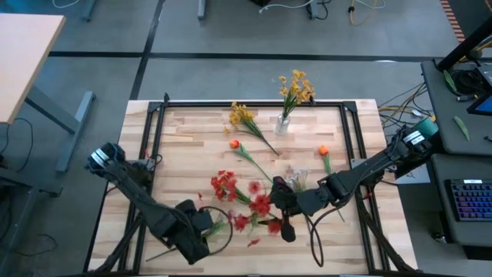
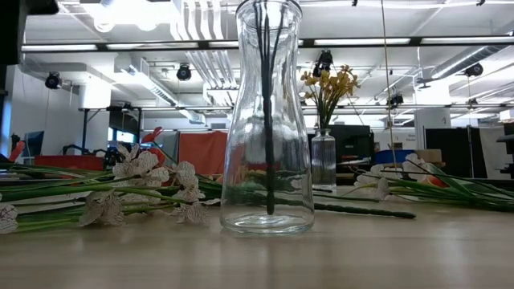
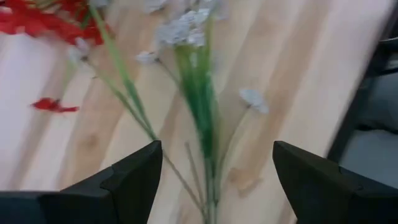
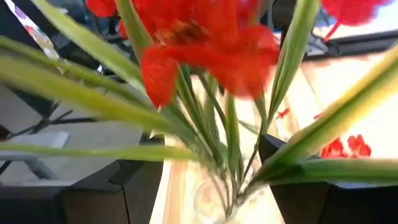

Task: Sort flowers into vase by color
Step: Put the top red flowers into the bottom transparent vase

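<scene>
A clear glass vase point(image 2: 267, 160) stands near the table's near edge with thin dark stems point(image 2: 269, 104) hanging inside it. My right gripper point(image 1: 286, 225) point(image 4: 214, 186) is open right above its mouth point(image 4: 211, 202). A red spray point(image 4: 199, 37) rises between the fingers, which stand either side of its green stems. My left gripper point(image 1: 201, 223) point(image 3: 217, 180) is open just over a white spray point(image 3: 199, 93) lying flat on the near-left boards. More red sprays point(image 1: 227, 185) lie mid-table.
A small vase point(image 1: 283, 123) at the far edge holds yellow flowers point(image 1: 296, 86). A loose yellow spray point(image 1: 242, 117), two orange flowers point(image 1: 234, 144) point(image 1: 323, 151) and white sprays point(image 1: 296, 177) lie on the boards. A black frame point(image 1: 254, 103) borders the table.
</scene>
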Controlling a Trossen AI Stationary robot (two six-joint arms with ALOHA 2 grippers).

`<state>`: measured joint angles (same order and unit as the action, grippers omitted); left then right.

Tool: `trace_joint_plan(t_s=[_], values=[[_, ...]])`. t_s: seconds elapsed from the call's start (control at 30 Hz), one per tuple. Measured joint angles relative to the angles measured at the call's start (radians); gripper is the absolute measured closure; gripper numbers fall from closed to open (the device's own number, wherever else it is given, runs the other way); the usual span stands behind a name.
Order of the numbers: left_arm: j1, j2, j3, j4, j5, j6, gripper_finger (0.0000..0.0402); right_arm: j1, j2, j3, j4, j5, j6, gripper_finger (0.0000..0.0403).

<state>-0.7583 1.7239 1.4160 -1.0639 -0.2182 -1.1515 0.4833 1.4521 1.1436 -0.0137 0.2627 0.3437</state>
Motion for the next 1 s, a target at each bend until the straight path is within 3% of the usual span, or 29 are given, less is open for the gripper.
trace_joint_plan(t_s=[0.2,0.5,0.77,1.0], values=[[-0.044,0.096,0.108,-0.069,0.0,-0.031,0.011,0.028,-0.003,0.041,-0.128,0.0,0.09,0.0136],[-0.143,0.14,0.09,-0.131,-0.027,-0.126,0.0089,0.093,-0.003,0.089,-0.221,0.0,0.222,0.0142],[-0.175,0.16,-0.004,-0.127,0.018,-0.156,0.0088,0.129,-0.004,0.111,-0.223,-0.001,0.304,0.014],[-0.214,0.158,-0.095,-0.008,0.027,-0.163,0.0088,0.14,-0.004,0.12,-0.224,-0.011,0.366,0.0143]])
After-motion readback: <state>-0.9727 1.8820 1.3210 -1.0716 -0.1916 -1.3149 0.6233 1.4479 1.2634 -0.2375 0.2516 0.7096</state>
